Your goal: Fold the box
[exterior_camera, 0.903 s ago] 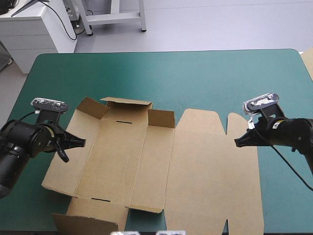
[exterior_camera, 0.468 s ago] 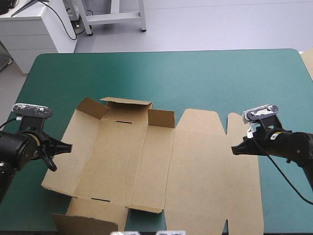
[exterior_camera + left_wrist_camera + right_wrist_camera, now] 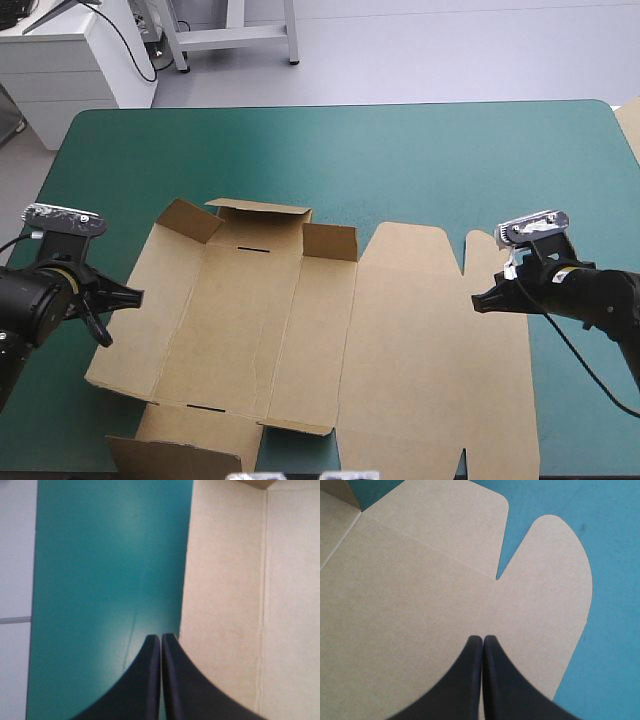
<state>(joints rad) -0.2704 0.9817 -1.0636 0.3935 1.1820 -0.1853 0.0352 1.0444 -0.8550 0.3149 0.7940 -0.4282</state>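
Observation:
The brown box (image 3: 400, 340) lies as a cut sheet on the teal-green cover. Its left half has short walls (image 3: 258, 212) partly raised at the far side, and its lid lies flat to the right. My left gripper (image 3: 137, 296) is shut, its tips right at the box's left edge. In the left wrist view, the left gripper (image 3: 161, 639) meets in one arch beside the box (image 3: 225, 580). My right gripper (image 3: 477, 302) is also shut. It hovers over the lid's rounded right flap, and the right wrist view shows this gripper (image 3: 483, 640) above the box (image 3: 420, 590).
Bare teal-green cover (image 3: 400, 160) stretches beyond the box to the far edge. The table's left edge (image 3: 33, 580) runs close behind my left gripper. A pale board corner (image 3: 630, 125) shows at the table's far right edge.
My left gripper has drawn back leftward from over the box's left wall to its outer edge. The right gripper has shifted slightly left and nearer over the flap.

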